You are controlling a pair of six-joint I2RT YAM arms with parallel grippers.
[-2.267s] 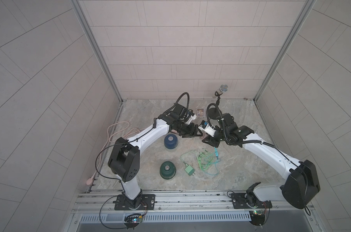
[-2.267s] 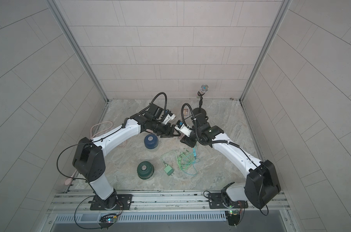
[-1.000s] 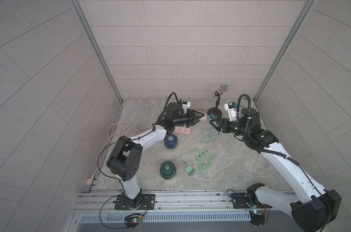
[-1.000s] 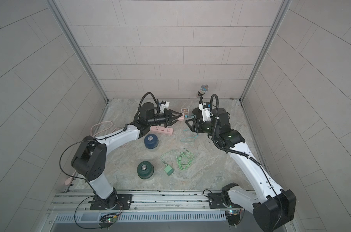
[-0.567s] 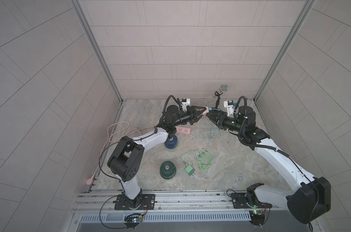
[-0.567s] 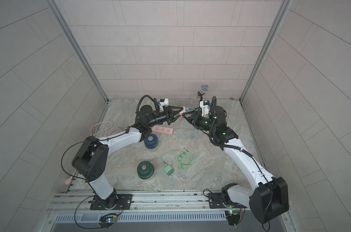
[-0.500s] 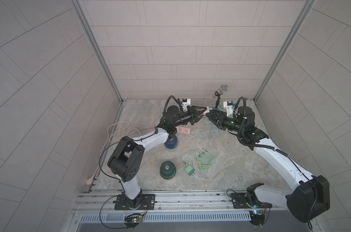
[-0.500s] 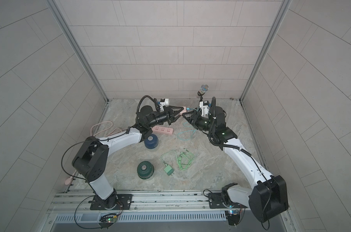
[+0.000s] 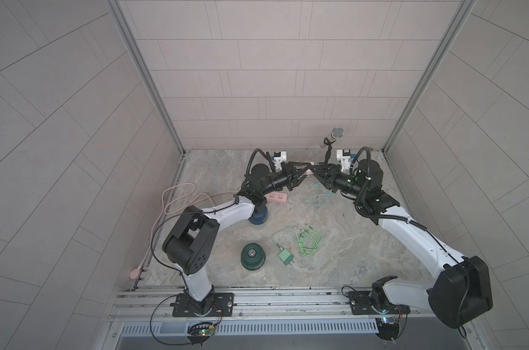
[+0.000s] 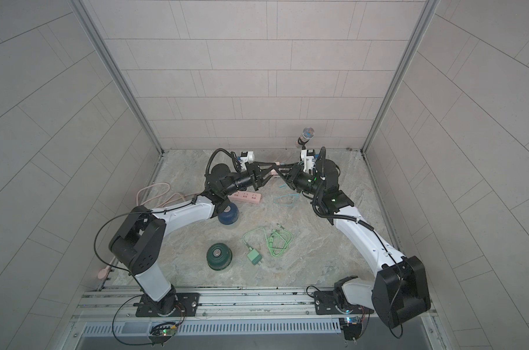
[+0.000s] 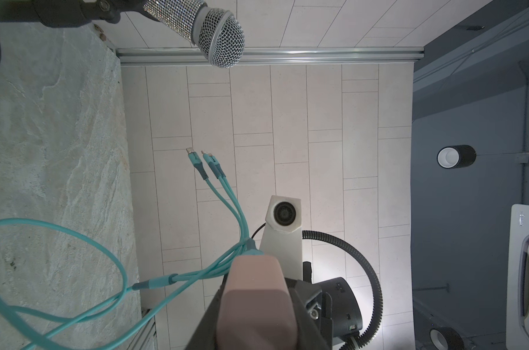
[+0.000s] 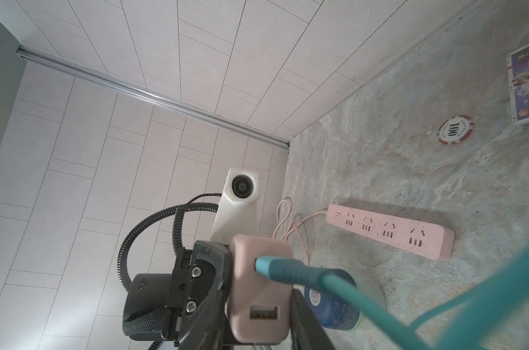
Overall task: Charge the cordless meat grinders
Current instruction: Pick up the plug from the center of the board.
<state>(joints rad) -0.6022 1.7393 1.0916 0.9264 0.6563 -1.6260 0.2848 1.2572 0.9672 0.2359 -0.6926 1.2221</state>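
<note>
As the right gripper [image 9: 316, 168], hold unclear, closes in, the teal cable [image 12: 333, 285] now sits in the pink adapter [image 11: 254, 303] the left gripper [image 9: 305, 169] clamps: one charger assembled.

Both top views look steeply down from high over the arm bases, far enough to take in the whole stone table [image 9: 348, 242] and both arms; the left wrist view sits close behind the pink adapter [image 11: 254, 303], facing the right wrist camera [image 11: 284, 213]; the right wrist view faces back at that adapter, sharing the dark blue grinder [image 12: 326, 312] with both top views.
</note>
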